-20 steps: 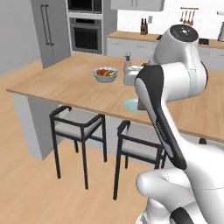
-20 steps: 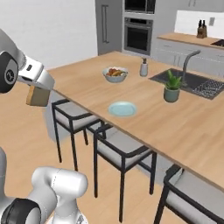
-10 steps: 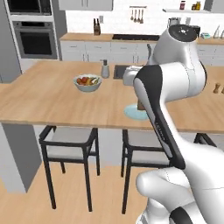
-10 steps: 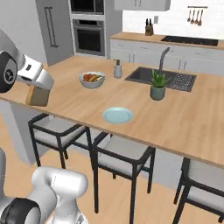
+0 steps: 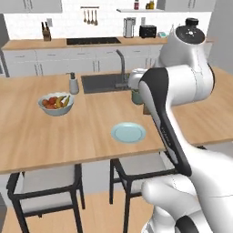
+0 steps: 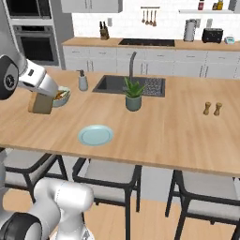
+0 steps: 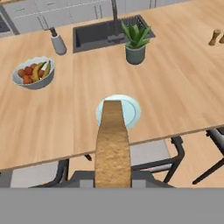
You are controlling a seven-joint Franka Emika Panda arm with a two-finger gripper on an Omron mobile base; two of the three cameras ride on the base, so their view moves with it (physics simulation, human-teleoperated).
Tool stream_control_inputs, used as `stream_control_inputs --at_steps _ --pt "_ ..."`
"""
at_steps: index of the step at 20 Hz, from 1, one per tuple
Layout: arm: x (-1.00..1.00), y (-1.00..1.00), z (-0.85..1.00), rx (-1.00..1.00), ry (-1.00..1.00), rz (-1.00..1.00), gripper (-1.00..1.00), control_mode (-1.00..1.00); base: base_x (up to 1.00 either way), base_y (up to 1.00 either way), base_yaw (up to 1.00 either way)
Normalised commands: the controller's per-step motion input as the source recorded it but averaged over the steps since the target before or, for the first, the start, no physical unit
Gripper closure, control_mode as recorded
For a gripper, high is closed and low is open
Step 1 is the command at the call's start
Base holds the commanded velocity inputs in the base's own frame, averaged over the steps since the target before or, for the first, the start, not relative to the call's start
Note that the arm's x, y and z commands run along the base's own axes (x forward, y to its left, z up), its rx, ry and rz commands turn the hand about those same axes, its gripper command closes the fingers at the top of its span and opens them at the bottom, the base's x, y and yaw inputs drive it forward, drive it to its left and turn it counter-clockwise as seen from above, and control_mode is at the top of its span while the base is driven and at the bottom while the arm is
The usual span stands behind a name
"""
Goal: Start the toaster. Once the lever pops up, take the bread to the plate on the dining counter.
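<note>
My gripper (image 6: 42,95) is shut on the bread (image 6: 40,104), a golden-brown slice held up in the air at the near left of the dining counter (image 6: 178,131). In the hand view the bread (image 7: 112,144) shows edge-on, and its far end overlaps the pale blue-green plate (image 7: 129,110) lying below. The plate (image 6: 95,135) lies near the counter's front edge, to the right of the held slice; it shows bare in the left base view too, plate (image 5: 129,132). The black toaster (image 6: 212,35) stands far back on the rear worktop.
A fruit bowl (image 5: 56,103) and a soap dispenser (image 5: 73,84) stand left of the dark sink (image 6: 131,86) with its faucet (image 5: 122,63). A potted plant (image 6: 133,96) sits beside the sink, two shakers (image 6: 212,108) farther right. Black stools (image 6: 110,176) stand under the counter's front edge.
The whole scene has shifted left in both base views as the base turned to the right. The bread stays held in the gripper. The plate now lies almost straight ahead.
</note>
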Motion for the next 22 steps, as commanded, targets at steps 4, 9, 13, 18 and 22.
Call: stream_control_inputs --at_steps 4,9,13,18,22 --pt "0.0 0.0 0.0 0.0 0.0 0.0 1.0 1.0 0.63 0.13 -0.43" --pt "0.32 0.0 -0.04 0.08 0.0 -0.16 1.0 -1.0 0.22 0.07 -0.15" --pt "0.72 -0.24 -0.19 0.25 0.0 -0.06 1.0 -1.0 0.0 0.0 0.0" --pt "0.71 -0.39 -0.43 0.33 0.0 0.17 1.0 -1.0 0.0 0.0 0.0" --pt "0.65 -0.12 -0.53 0.34 0.0 0.36 1.0 -1.0 0.0 0.0 0.0"
